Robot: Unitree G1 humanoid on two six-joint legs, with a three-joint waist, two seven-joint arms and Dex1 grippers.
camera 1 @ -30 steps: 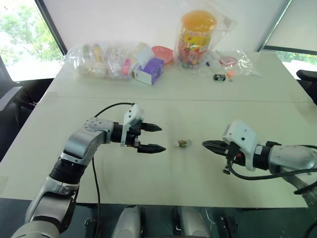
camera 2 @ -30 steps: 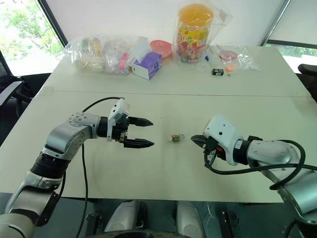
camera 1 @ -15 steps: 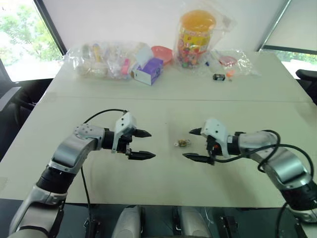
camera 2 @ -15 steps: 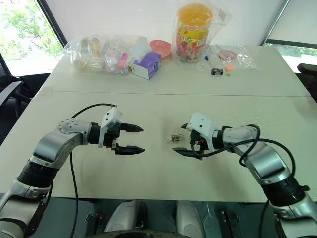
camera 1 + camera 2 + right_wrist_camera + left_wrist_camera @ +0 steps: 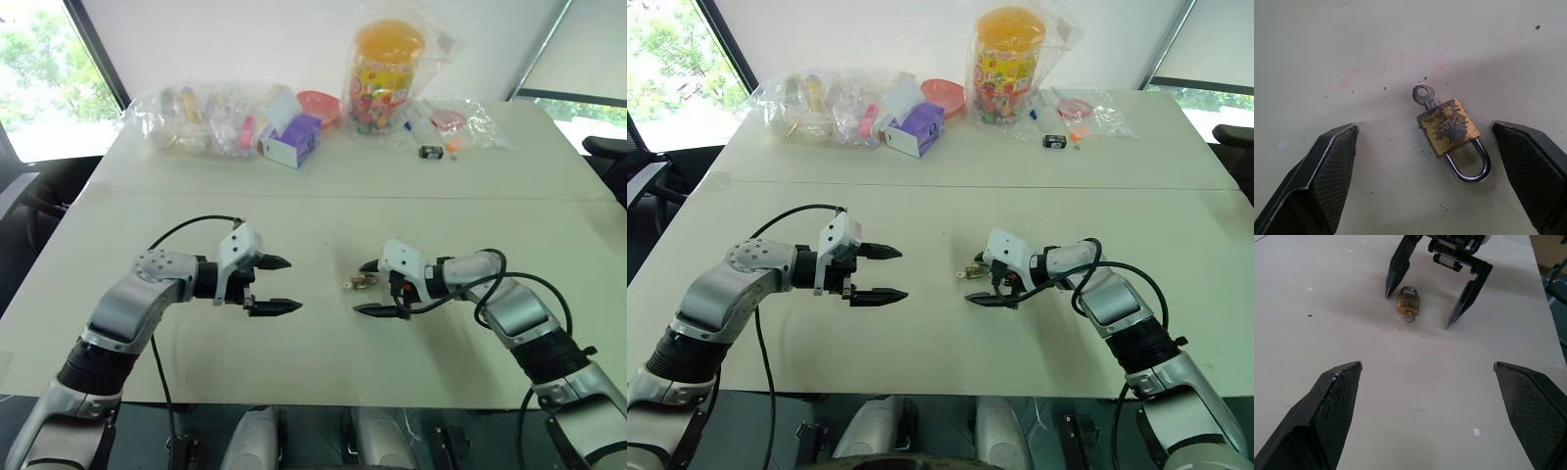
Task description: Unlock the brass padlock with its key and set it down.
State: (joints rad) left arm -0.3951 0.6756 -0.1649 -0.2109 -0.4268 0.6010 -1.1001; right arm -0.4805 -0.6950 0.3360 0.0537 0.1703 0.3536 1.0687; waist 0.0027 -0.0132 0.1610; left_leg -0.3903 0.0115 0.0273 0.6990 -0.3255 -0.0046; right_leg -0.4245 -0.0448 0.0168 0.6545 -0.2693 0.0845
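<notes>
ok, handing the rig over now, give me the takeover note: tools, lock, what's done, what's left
Left tool: open, holds nothing, hovering over the table to the left of the lock.
Right tool: open, one finger on each side of the brass padlock, not gripping it.
Padlock lies flat at mid-table, key in its keyhole, shackle seated in the body, so it looks locked.
Done: right tool in place around the lock.
Left: grasp the lock, turn the key, free the shackle, set it down.
</notes>
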